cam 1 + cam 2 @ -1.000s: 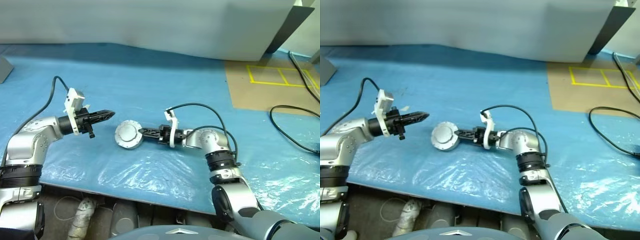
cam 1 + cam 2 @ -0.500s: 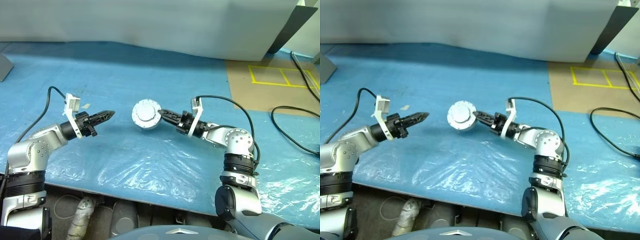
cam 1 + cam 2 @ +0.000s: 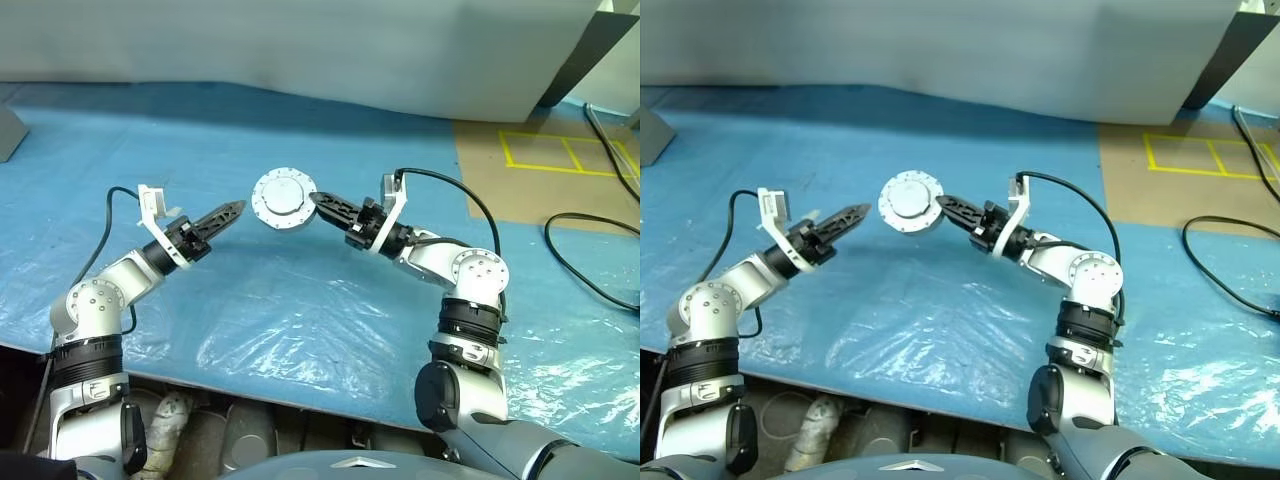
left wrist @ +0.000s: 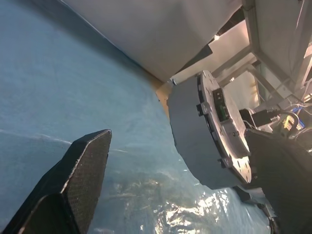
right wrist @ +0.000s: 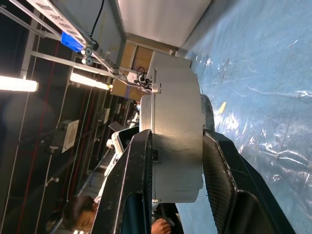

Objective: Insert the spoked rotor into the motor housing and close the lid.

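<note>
My right gripper (image 3: 314,201) is shut on the rim of the motor housing (image 5: 178,122) and holds it in the air above the blue sheet. The lid (image 3: 283,198) sits on the housing, its smooth silver face with small rim holes turned toward the head camera. The spoked rotor is hidden. In the right wrist view the thick silver body fills the gap between the two black fingers (image 5: 139,185). My left gripper (image 3: 233,211) is open just left of the housing, its tips a short way from the rim and apart from it. The housing (image 4: 190,126) looms close in the left wrist view.
A crinkled blue plastic sheet (image 3: 300,320) covers the table, whose front edge (image 3: 250,395) runs along the bottom. A grey panel (image 3: 300,50) stands behind. At the right lie a brown board with yellow tape (image 3: 545,155) and black cables (image 3: 590,250).
The right gripper lifted the closed housing off the sheet and carried it up and toward the back. The left gripper swung right toward it, rolled, and opened its fingers.
</note>
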You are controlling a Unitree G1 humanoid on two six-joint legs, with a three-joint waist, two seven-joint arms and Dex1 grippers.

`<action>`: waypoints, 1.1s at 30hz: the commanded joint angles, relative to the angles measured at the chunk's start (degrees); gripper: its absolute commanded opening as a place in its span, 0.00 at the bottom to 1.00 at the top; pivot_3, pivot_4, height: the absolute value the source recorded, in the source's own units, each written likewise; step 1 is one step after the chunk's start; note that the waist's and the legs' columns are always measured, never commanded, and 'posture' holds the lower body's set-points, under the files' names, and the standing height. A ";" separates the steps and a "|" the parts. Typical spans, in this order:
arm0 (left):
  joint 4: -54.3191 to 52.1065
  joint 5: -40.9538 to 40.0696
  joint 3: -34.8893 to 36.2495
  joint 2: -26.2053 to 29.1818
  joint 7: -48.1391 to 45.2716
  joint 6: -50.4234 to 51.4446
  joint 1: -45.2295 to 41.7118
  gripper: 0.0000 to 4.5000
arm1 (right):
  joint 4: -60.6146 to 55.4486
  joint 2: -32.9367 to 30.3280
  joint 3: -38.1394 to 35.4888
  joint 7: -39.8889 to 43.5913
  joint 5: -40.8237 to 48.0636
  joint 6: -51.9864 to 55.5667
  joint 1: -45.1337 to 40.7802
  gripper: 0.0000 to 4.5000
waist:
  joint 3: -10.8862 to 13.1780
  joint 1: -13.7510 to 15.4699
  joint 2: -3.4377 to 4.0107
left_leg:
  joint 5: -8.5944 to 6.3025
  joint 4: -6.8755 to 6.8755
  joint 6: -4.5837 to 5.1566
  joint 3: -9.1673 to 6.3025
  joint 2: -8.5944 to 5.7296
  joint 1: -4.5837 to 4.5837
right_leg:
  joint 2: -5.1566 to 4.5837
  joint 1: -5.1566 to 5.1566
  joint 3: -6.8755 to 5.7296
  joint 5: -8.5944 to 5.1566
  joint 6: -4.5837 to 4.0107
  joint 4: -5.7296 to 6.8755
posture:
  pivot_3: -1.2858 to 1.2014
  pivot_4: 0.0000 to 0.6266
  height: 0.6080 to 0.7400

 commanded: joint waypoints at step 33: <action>-0.73 -8.47 -2.70 -13.39 9.06 3.75 -6.73 0.60 | -1.15 -1.69 4.11 -2.53 7.82 -3.70 -0.94 0.25 | 0.01 0.03 -0.02 | 0.00 0.83 0.00 -0.31 0.00 -0.26 | -0.02 0.01 -0.08 0.07 0.12 0.50 | 0.52 0.24 1.00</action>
